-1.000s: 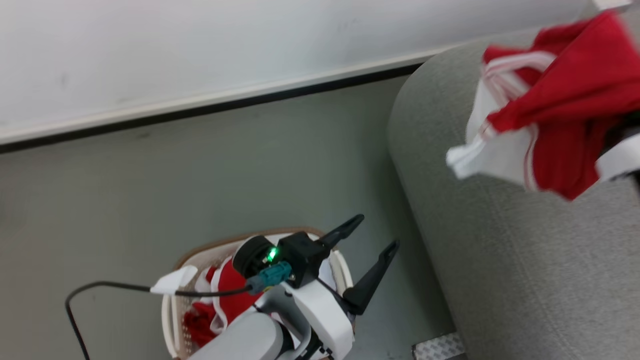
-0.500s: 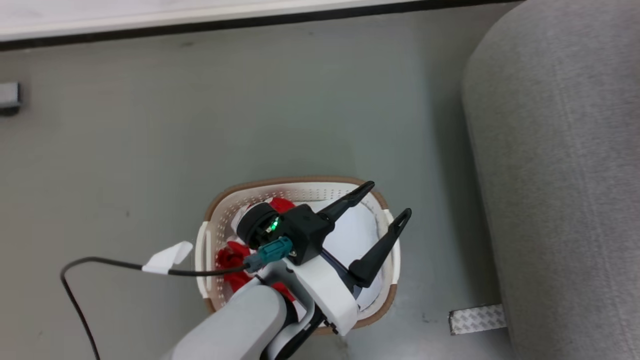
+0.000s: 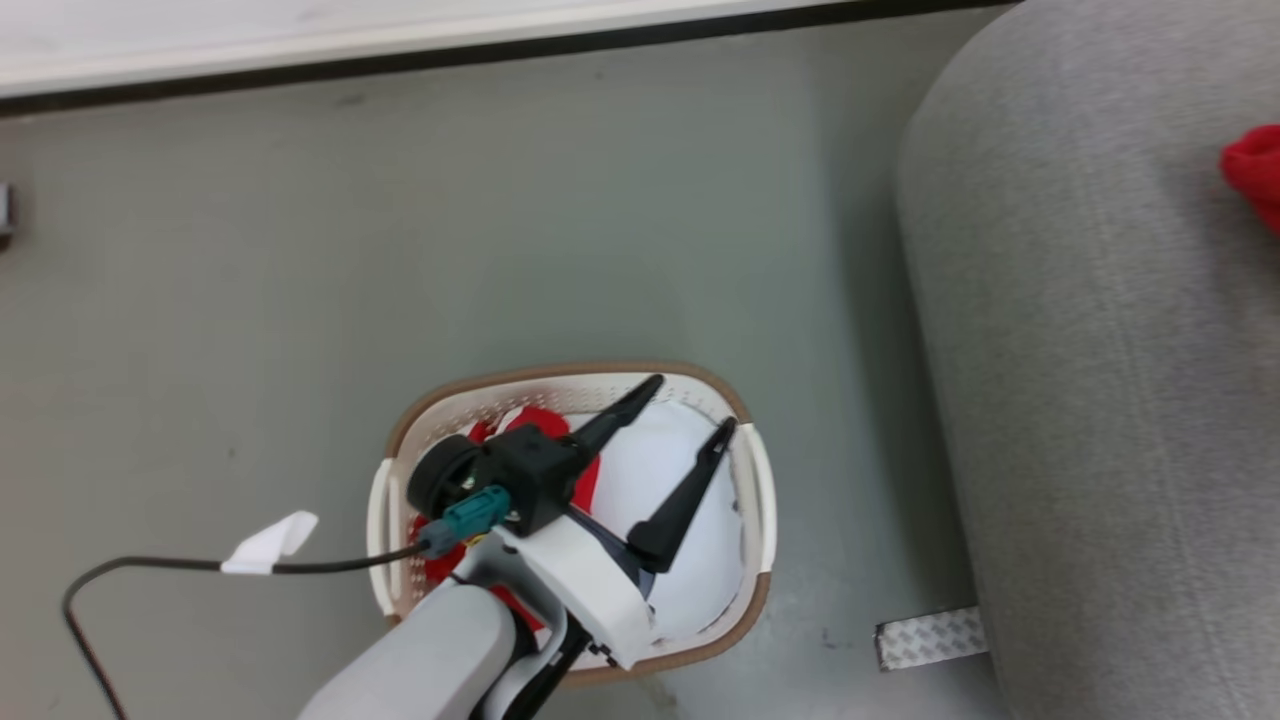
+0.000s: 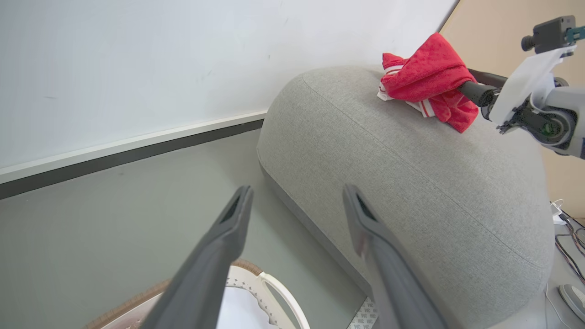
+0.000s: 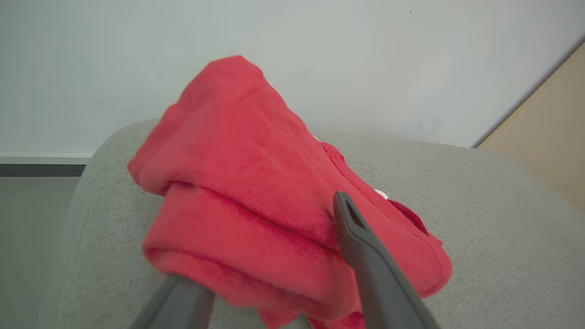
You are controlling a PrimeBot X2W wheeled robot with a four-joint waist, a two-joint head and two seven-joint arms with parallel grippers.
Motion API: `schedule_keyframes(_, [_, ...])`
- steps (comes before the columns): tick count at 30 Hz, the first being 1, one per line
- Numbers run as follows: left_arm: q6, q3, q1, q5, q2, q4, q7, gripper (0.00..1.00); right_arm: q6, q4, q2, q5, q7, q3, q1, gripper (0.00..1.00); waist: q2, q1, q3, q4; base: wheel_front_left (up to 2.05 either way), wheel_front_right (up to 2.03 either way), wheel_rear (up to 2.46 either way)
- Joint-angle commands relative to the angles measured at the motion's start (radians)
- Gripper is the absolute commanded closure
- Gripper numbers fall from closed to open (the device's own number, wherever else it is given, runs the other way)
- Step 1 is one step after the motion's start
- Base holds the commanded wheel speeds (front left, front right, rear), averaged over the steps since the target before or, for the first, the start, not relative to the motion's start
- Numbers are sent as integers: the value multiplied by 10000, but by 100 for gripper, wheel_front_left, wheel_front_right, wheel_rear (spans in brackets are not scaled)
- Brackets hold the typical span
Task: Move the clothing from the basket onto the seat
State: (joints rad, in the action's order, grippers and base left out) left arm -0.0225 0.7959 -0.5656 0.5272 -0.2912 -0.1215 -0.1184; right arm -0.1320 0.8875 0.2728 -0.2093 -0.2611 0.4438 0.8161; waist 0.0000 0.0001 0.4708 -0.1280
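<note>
Two grippers, both open.
Left gripper (image 3: 692, 403) over laundry basket (image 3: 560, 372) of red-and-white clothing (image 3: 660, 500); right gripper (image 5: 292, 201) straddling red garment (image 5: 237, 151) on sofa seat (image 3: 1100, 400).

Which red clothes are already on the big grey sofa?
The crumpled red bundle on top of the seat. The other red-and-white clothes lie in the basket on the floor.

- I see my right gripper (image 5: 258, 237) spread, red garment (image 5: 237, 160) bunched between its fingers (image 5: 365, 256).
- Garment lies on the grey seat (image 5: 493, 237), white wall (image 5: 365, 59) behind.
</note>
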Motion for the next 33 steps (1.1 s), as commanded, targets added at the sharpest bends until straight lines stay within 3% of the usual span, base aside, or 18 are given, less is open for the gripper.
schedule_keyframes(1, [-83,-79,175,120,-124,24,-77,0,25,-436,-214,164,-47,-199,-424,0,0,-1,-278,-304,0,0,0])
schedule_keyframes(13, [-617,-736,1311,751,-376,-335,-842,0,25,-3682,-1317,1908,-49,-2661,-3757,0,0,-1,-1758,-695,0,0,0])
schedule_keyframes(19, [-1110,-1765,2230,1084,-195,-741,-1403,0,25,-5217,-1706,2399,-48,-3466,-5074,0,0,-1,-2490,-391,0,0,0])
schedule_keyframes(23, [-1310,-2844,3037,604,31,-689,-1461,0,25,-6027,-1934,2212,-47,-3825,-5877,0,0,-1,-2995,-72,0,0,0])
schedule_keyframes(33, [-697,-5620,5613,-1574,1048,-153,-1461,0,25,-6924,-2200,2510,-48,-4155,-7251,0,0,-1,-4279,561,0,0,0])
